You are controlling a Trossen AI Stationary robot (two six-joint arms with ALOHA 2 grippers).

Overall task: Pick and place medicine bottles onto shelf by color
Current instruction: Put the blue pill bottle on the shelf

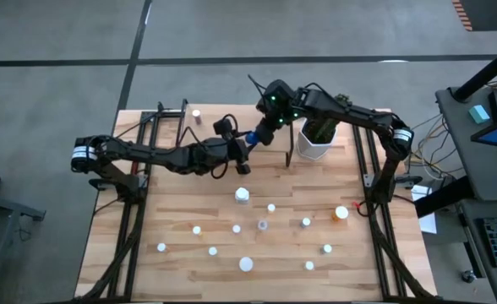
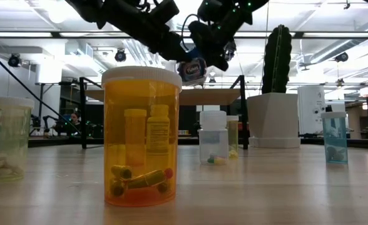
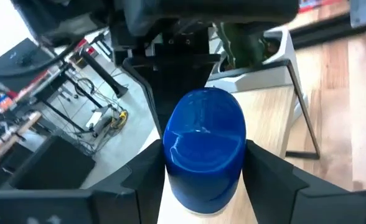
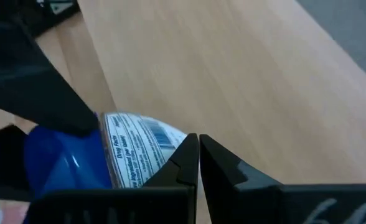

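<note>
The blue medicine bottle point(image 1: 253, 135) point(image 2: 192, 70) with a white label hangs in the air over the shelf point(image 2: 209, 95) point(image 3: 267, 118), a light-wood board on black legs at the table's far middle. My left gripper point(image 1: 247, 143) point(image 3: 205, 155) reaches in from the table's left and is shut on it. My right gripper point(image 1: 264, 131) point(image 4: 198, 146) comes from the far right, slanting down. Its fingers are shut with nothing between them, and their tips are right beside the bottle's labelled end point(image 4: 139, 149). I cannot tell whether they touch it. My left gripper pinches the bottle's blue round body point(image 3: 170, 155) between its two fingers, one on each side. The fingers point(image 3: 267, 177) come nearly level from the table's left. The bottle is lifted clear of the shelf, with its labelled end pointing away toward my right gripper.
A white pot with a green cactus point(image 1: 314, 139) point(image 2: 275, 119) stands on the table by the shelf's right end. Several small bottles are scattered over the table's near half, among them an amber one point(image 2: 141, 137) and a white-capped one point(image 1: 243, 196). One more bottle point(image 1: 196, 114) stands at the far left.
</note>
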